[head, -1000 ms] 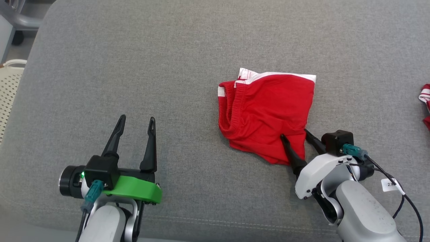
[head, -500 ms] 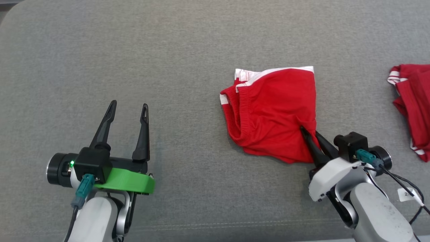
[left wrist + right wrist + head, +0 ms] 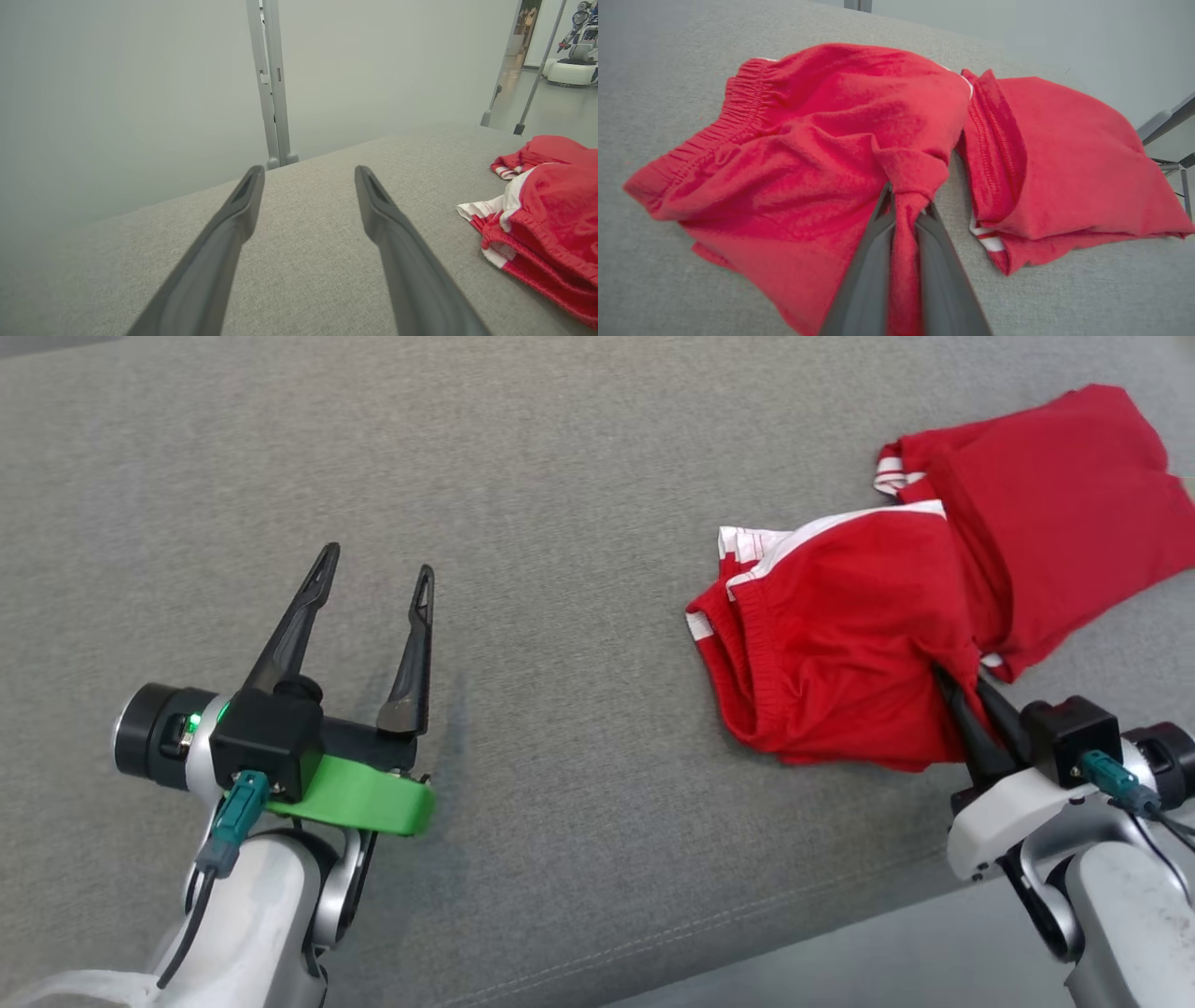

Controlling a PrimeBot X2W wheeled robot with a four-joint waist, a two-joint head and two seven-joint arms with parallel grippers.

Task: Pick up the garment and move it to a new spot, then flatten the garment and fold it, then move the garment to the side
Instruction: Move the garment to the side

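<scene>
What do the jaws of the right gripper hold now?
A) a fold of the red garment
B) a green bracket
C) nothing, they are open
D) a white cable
A: the right wrist view shows the right gripper with its jaws shut on a pinched fold of the red garment.

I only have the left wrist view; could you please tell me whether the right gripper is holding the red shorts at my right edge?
Observer: Yes, the right gripper is shut on a pinched ridge of the red shorts, at their near right corner.
Operator: Thank you; is the other red garment behind them lying apart?
Observer: No, the second red garment touches the shorts' right edge in the head view; I cannot tell which lies on top.
</scene>
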